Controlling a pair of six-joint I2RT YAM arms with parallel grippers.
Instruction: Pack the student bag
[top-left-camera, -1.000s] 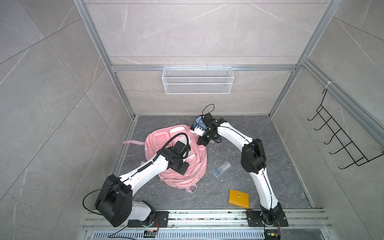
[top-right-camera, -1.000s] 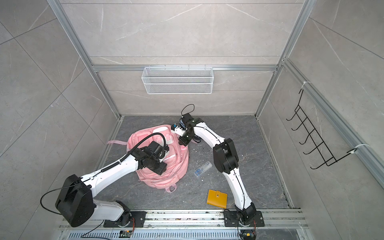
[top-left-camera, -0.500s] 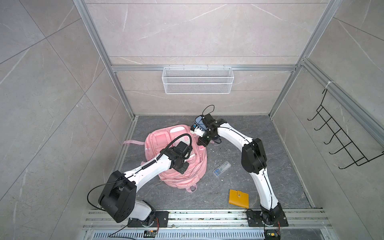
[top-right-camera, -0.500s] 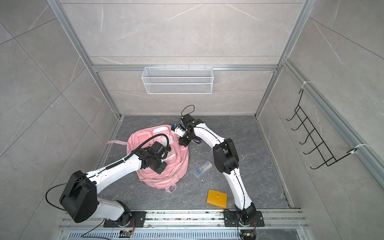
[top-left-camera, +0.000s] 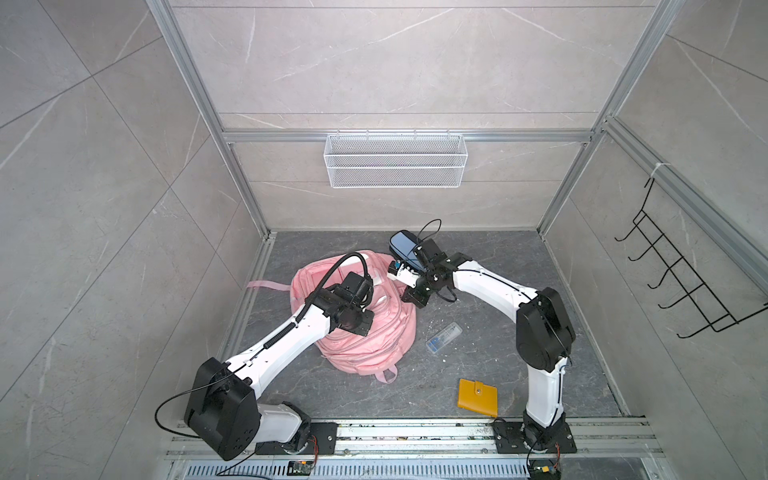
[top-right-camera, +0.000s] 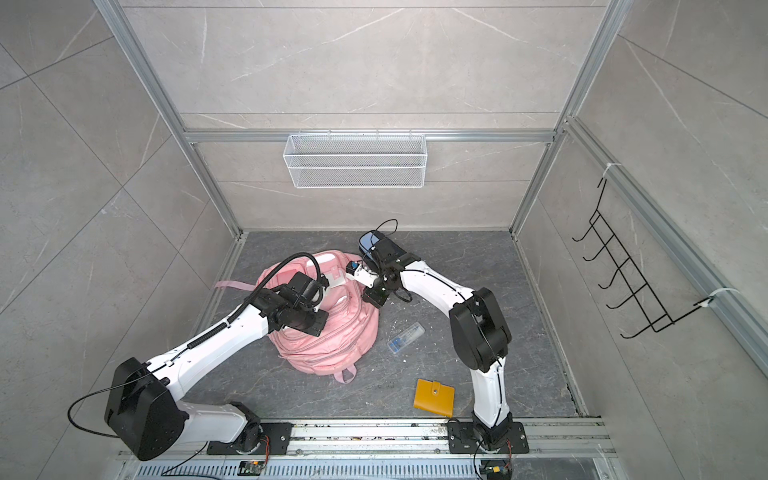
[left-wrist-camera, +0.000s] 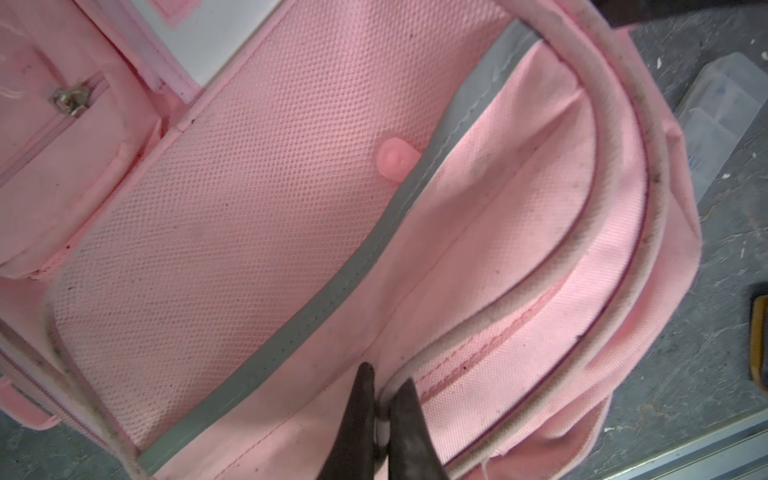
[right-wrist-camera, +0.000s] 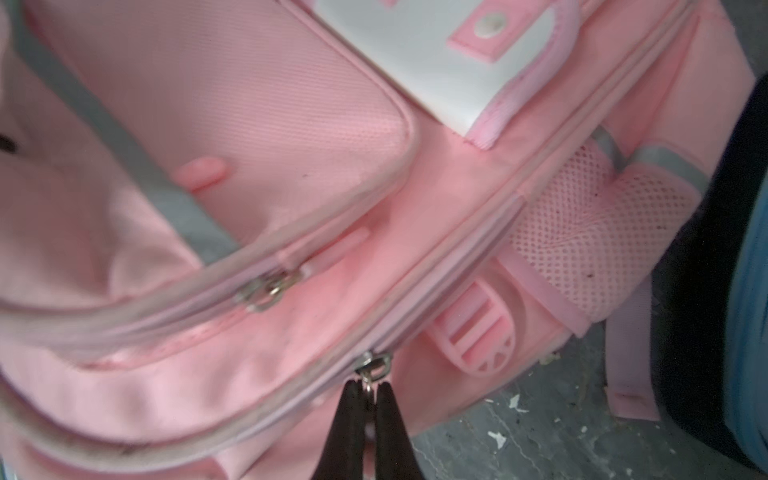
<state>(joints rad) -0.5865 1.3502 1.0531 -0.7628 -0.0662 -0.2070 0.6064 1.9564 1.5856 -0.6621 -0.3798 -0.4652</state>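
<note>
The pink student bag (top-left-camera: 376, 336) (top-right-camera: 345, 336) lies front-up on the grey floor. In the left wrist view my left gripper (left-wrist-camera: 384, 384) is shut, pinching the pale piping along a front pocket's edge (left-wrist-camera: 519, 291). In a top view it sits over the bag's middle (top-left-camera: 370, 296). My right gripper (right-wrist-camera: 368, 386) is shut on the metal zipper pull (right-wrist-camera: 376, 368) of the bag's main zip, at the bag's far right corner (top-left-camera: 395, 271) (top-right-camera: 352, 268). A second zipper slider (right-wrist-camera: 270, 286) shows on the front pocket.
A light-blue and navy pencil case (top-left-camera: 405, 245) (top-right-camera: 370, 241) lies just behind the right gripper. A clear plastic box (top-left-camera: 444, 337) and a yellow wallet (top-left-camera: 478, 397) lie right of the bag. A wire basket (top-left-camera: 395, 166) hangs on the back wall, a hook rack (top-left-camera: 681, 286) on the right wall.
My left gripper has gone from open to shut, closing on the bag's pocket piping after shifting slightly toward the back. The right gripper has kept its hold and moved toward the front and slightly right.
</note>
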